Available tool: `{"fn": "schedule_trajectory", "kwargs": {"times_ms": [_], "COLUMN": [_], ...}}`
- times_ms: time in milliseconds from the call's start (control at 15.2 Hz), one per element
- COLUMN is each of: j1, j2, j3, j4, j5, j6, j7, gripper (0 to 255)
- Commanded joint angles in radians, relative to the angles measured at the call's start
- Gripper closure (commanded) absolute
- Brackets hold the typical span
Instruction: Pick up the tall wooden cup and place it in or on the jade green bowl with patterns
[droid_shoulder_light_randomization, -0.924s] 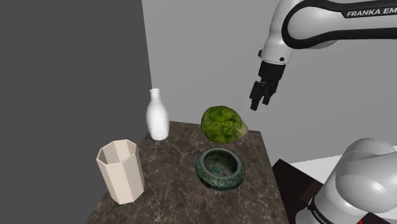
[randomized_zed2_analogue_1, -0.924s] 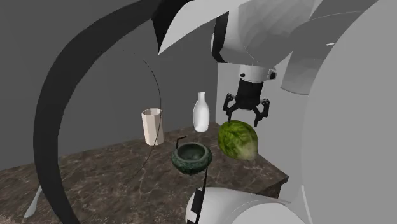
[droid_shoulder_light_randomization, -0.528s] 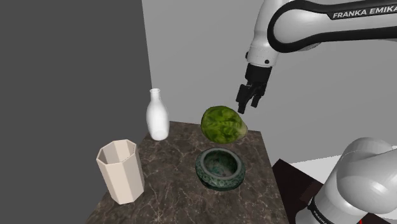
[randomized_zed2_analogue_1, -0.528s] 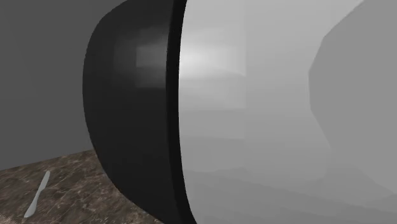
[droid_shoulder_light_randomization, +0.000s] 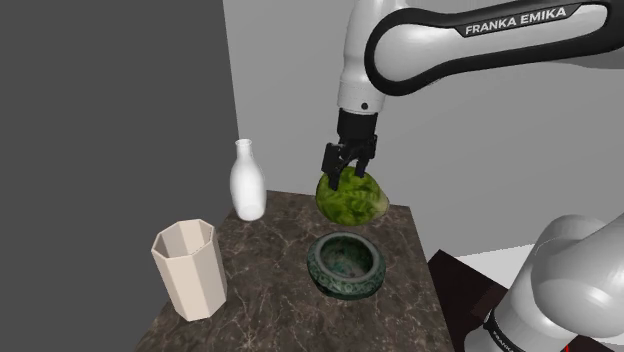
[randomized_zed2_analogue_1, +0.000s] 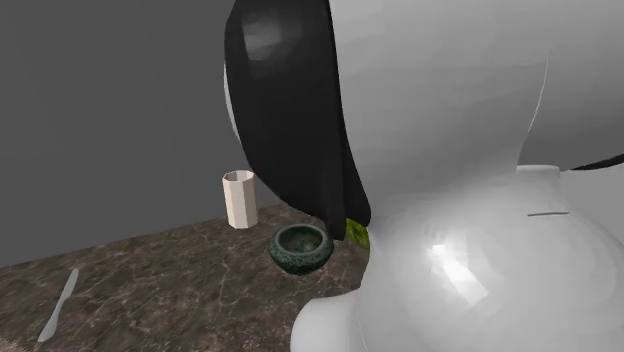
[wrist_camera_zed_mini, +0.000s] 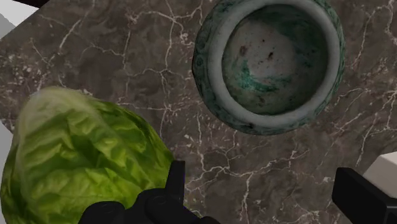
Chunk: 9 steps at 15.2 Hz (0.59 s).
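The tall cup (droid_shoulder_light_randomization: 187, 268) is pale beige and faceted. It stands upright near the table's left edge in the shoulder view, and I also see the cup (randomized_zed2_analogue_1: 239, 199) in the second exterior view. The dark green patterned bowl (droid_shoulder_light_randomization: 347, 264) sits to its right, empty; from the wrist the bowl (wrist_camera_zed_mini: 268, 63) shows a pale inside. My gripper (droid_shoulder_light_randomization: 340, 172) hangs open just above the green lettuce (droid_shoulder_light_randomization: 352, 197), behind the bowl and far from the cup. In the wrist view my gripper (wrist_camera_zed_mini: 267, 191) has nothing between its fingers (wrist_camera_zed_mini: 175, 181).
A white bottle (droid_shoulder_light_randomization: 247, 180) stands at the back of the dark marble table (droid_shoulder_light_randomization: 270, 300). The lettuce (wrist_camera_zed_mini: 83, 159) lies close beside one finger. A pale knife (randomized_zed2_analogue_1: 57, 305) lies far off on the table. The arm's body (randomized_zed2_analogue_1: 450, 180) blocks much of the second exterior view.
The arm has swung toward the shoulder view's left and lowered. The open gripper has gone from beyond the table's right side to just over the lettuce. Nothing on the table moved.
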<state>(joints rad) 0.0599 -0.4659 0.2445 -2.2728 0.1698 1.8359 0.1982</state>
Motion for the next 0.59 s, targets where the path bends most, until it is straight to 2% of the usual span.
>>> {"fn": "schedule_trajectory", "kwargs": {"times_ms": [0,528], "j1": [0.007,0.037], "j2": [0.057,0.327], "j3": [0.035,0.175], "j4": [0.044,0.271], "j5": [-0.003,-0.076], "j6": [0.015,0.048], "j7": [0.041,0.234], "gripper": [0,0]}}
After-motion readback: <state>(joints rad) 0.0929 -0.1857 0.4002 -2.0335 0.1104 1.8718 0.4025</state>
